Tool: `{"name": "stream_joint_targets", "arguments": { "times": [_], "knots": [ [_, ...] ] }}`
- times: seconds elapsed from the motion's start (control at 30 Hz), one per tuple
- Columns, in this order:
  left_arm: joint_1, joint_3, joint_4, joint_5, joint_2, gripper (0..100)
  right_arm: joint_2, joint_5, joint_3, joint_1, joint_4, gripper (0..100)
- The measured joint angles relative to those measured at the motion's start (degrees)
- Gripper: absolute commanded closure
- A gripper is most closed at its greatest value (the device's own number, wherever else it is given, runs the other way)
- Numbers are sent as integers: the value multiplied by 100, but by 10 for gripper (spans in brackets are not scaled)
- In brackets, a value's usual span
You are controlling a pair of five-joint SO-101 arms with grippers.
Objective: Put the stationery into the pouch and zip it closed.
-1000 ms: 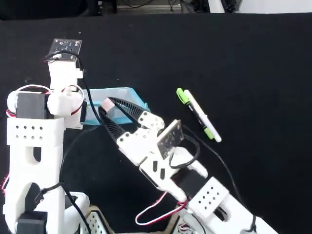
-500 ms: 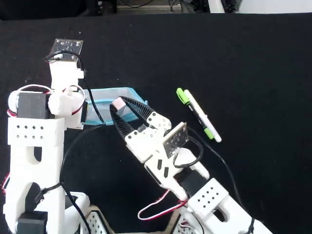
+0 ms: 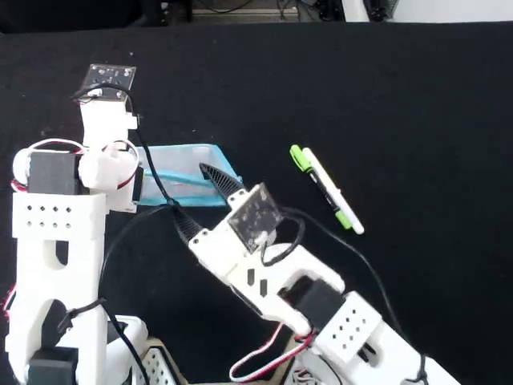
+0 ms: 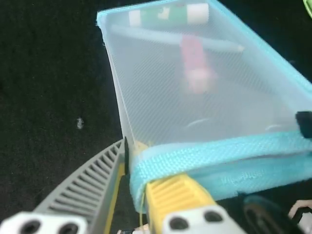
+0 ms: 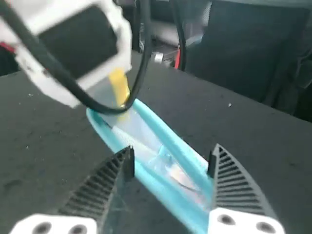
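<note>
High view: translucent mesh pouch with teal edging (image 3: 186, 170) lies partly beneath the left arm. Green-and-white marker pen (image 3: 325, 188) lies well apart, open black table (image 3: 401, 96) all round it.
Left wrist view: left gripper (image 4: 139, 168) is clamped on the pouch's teal edge.
Right wrist view: right gripper (image 5: 170, 156) has its jaws apart, straddling the pouch's rim.

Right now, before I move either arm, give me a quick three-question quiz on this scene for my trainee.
1. True or false: the green-and-white marker lies on the black table, outside the translucent blue mesh pouch.
2. Fill in: the right gripper hangs ___ over the pouch's mouth.
3. Which gripper clamps the pouch's edge? A left gripper, B right gripper.
Key: 1 true; 2 open; 3 A.
</note>
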Motion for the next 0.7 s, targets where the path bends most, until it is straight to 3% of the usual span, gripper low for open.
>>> {"name": "stream_joint_targets", "arguments": {
  "times": [0.17, 0.47, 0.6, 0.7],
  "knots": [
    [-9, 0, 0, 0, 0, 970, 0, -18, -1046, 264, 1046, 759],
    [-9, 0, 0, 0, 0, 970, 18, -18, -2998, 2567, 3631, 759],
    [-9, 0, 0, 0, 0, 970, 844, 114, -3297, 3393, 4097, 759],
    [-9, 0, 0, 0, 0, 970, 1767, 440, -3393, 3578, 4202, 759]
  ]
}}
